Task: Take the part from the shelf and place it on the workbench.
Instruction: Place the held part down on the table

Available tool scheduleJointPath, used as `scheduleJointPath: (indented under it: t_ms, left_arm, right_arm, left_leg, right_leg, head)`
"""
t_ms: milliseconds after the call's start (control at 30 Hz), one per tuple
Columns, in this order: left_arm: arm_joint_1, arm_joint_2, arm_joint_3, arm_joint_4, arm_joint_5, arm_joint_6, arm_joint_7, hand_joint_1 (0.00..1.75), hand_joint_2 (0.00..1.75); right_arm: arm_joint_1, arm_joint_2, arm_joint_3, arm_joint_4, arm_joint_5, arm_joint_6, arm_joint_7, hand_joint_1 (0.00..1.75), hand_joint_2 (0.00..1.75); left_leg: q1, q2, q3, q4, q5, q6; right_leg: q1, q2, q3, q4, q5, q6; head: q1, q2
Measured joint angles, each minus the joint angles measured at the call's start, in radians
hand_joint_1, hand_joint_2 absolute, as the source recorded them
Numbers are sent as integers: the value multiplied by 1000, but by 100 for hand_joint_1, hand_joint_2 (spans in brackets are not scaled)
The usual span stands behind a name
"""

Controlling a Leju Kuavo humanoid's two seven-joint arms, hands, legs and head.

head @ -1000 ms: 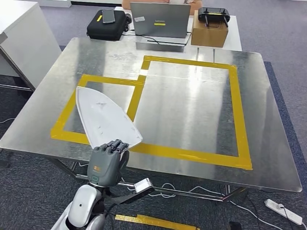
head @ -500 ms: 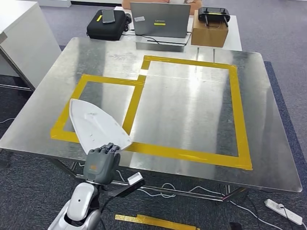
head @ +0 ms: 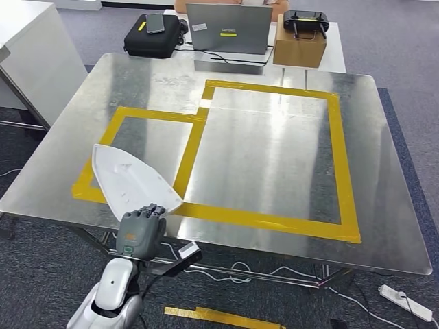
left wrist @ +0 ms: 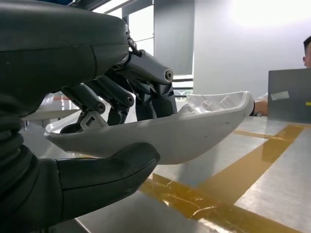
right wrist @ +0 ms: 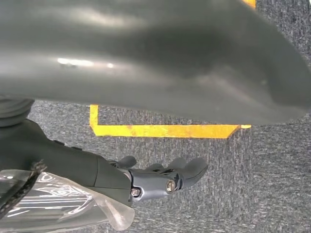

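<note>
Head view, near edge: one left hand (head: 138, 232) gripping one white part (head: 132, 179) by its broad end, fingers on top, thumb underneath per left wrist view. Part (left wrist: 165, 128) held just above the workbench (head: 248, 154), hollow ribbed side up, narrow end out over the left side of the smaller tape square. From left wrist view, looks slightly clear of the steel, contact hard to confirm. Right hand (right wrist: 161, 177) seen in right wrist view: fingers extended, slightly apart, nothing in them, grey carpet and one yellow floor tape corner (right wrist: 154, 130) beyond.

Mid: one steel workbench, two yellow tape (head: 341, 164) outlines, smaller square on the left joined to a larger one on the right. One strip of yellow tape on the floor (head: 217, 317) under the near edge. One white power strip (head: 406, 301) on the carpet at lower right.

Far: one second table with one grey laptop (head: 228, 29), one black case (head: 151, 40) with one phone (head: 155, 22) on top, one cardboard box (head: 299, 42) carrying one black controller (head: 306, 22). One person's arm (left wrist: 261, 106) beside the laptop in left wrist view. One white cabinet (head: 36, 58) far left.
</note>
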Motion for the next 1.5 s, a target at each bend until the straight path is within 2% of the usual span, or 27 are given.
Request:
scheduleJointPath:
  t_ms: [600,1067,1500]
  left_arm:
    - [-70,-36,-4,25,0,55,-50,175,175]
    - [-84,-41,-16,39,2,71,-53,175,175]
    - [-125,-44,16,128,28,14,-27,175,175]
  right_arm:
    - [0,0,-2,9,25,4,0,0,0]
    - [0,0,-6,14,30,4,0,0,0]
    - [0,4,-21,18,39,9,5,0,0]
  left_leg:
    - [0,0,0,0,0,0]
    - [0,0,0,0,0,0]
    - [0,0,0,0,0,0]
  right_leg:
    - [0,0,0,0,0,0]
    - [0,0,0,0,0,0]
    - [0,0,0,0,0,0]
  head:
    - [0,0]
    - [0,0]
    - [0,0]
